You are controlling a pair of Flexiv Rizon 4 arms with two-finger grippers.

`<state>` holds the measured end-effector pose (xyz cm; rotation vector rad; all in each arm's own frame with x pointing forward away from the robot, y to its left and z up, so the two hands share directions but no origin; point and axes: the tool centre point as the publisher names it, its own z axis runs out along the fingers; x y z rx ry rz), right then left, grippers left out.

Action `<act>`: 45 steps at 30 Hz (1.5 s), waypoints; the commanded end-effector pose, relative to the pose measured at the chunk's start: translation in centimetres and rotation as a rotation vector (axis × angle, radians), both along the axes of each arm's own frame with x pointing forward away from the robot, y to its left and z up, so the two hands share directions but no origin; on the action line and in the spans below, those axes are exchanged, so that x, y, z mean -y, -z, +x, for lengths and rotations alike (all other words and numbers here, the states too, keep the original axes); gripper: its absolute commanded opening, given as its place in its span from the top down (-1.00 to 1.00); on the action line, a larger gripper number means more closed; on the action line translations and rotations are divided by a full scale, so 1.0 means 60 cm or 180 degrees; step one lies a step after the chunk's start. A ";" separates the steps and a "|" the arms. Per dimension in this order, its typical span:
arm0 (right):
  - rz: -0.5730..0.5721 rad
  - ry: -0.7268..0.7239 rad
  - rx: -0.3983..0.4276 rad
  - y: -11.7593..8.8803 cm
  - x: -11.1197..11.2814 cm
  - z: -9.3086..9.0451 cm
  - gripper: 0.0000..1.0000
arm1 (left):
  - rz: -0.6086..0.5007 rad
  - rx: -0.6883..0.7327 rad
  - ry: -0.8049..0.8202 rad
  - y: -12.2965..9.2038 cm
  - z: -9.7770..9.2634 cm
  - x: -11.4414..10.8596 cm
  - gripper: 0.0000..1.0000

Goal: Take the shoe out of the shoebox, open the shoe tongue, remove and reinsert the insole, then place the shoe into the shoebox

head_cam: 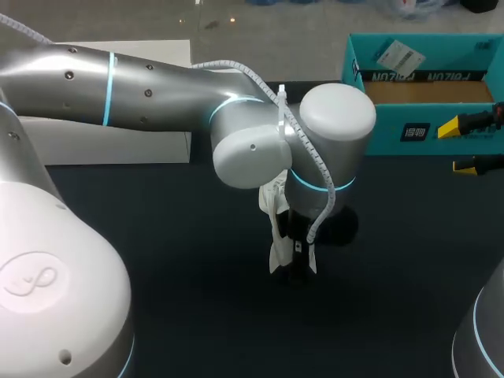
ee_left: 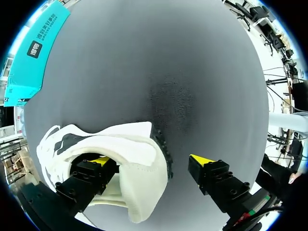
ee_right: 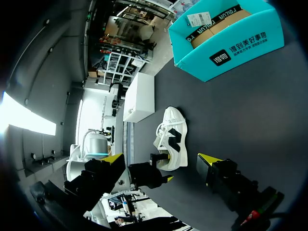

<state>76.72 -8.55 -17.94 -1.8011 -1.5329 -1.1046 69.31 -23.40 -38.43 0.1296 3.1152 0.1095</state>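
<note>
1. Sitting outside the teal shoebox [head_cam: 386, 134], the white sneaker [ee_left: 130, 144] with black side markings is right at the left end effector [ee_left: 151, 160], on the dark worktop [head_cam: 157, 236]. Its sole touches the surface.
2. The left end effector is spread. One yellow-tipped finger [ee_left: 98, 163] reaches into the sneaker's opening, while the other stands just outside the sneaker, apart from it, so nothing is pinched.
3. The left arm [head_cam: 157, 87] comes in from its own side to the middle of the worktop, with its wrist pointing down over the sneaker.
4. The right end effector [head_cam: 457, 146] is also spread and holds nothing. The sneaker lies ahead of it, well apart.
5. The teal shoebox stands open, just beside the right end effector and far ahead of the left one, with brown cardboard showing inside.
6. A white box [head_cam: 118, 146] lies beyond the sneaker as seen from the right end effector, close beside the left arm.
</note>
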 end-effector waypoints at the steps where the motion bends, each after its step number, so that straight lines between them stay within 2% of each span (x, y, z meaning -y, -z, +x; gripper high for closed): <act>1: -0.0007 0.0002 -0.0004 0.000 -0.001 0.000 -1.00 | -0.0012 -0.0033 -0.0001 0.020 0.003 -0.003 -1.00; 3: -0.0007 0.0002 -0.0004 0.000 -0.001 0.000 -1.00 | -0.0017 -0.0042 -0.0004 0.023 0.001 -0.003 -0.93; 7: -0.0007 0.0002 -0.0004 0.000 -0.001 0.000 -1.00 | -0.0026 -0.0062 -0.0035 0.026 0.000 -0.005 -0.37; 8: -0.0007 0.0002 -0.0004 0.000 -0.001 0.000 -1.00 | -0.0021 -0.0065 -0.0037 0.026 0.000 -0.005 0.01; 9: -0.0007 0.0002 -0.0004 0.000 -0.001 0.000 -1.00 | -0.0011 -0.0069 -0.0038 0.027 -0.001 -0.005 0.09; 10: -0.0007 0.0002 -0.0004 0.000 -0.001 0.000 -1.00 | -0.0006 -0.0070 -0.0036 0.028 -0.001 -0.005 0.25; 11: -0.0007 0.0002 -0.0004 0.000 -0.001 0.000 -1.00 | 0.0004 -0.0075 -0.0034 0.029 -0.002 -0.005 0.58; 13: -0.0007 0.0002 -0.0004 0.000 -0.001 0.000 -1.00 | 0.0010 -0.0086 -0.0029 0.029 -0.004 -0.004 1.00; 17: -0.0007 0.0002 -0.0004 0.000 -0.001 0.000 -1.00 | -0.0090 -0.0172 -0.0091 0.021 -0.011 -0.005 1.00; 21: -0.0007 0.0002 -0.0004 0.000 -0.001 0.000 -1.00 | -0.0095 -0.0137 -0.0100 -0.009 -0.024 -0.004 1.00; 28: -0.0007 0.0002 -0.0004 0.000 -0.001 0.000 -1.00 | -0.0015 -0.0175 -0.0491 -0.096 -0.030 -0.010 1.00; 36: -0.0007 0.0002 -0.0004 0.000 -0.001 0.000 -1.00 | -0.0047 -0.0216 -0.0727 -0.217 -0.021 -0.014 1.00; 45: -0.0007 0.0002 -0.0004 0.000 -0.001 0.000 -1.00 | -0.0152 -0.0168 -0.0856 -0.296 -0.020 -0.023 1.00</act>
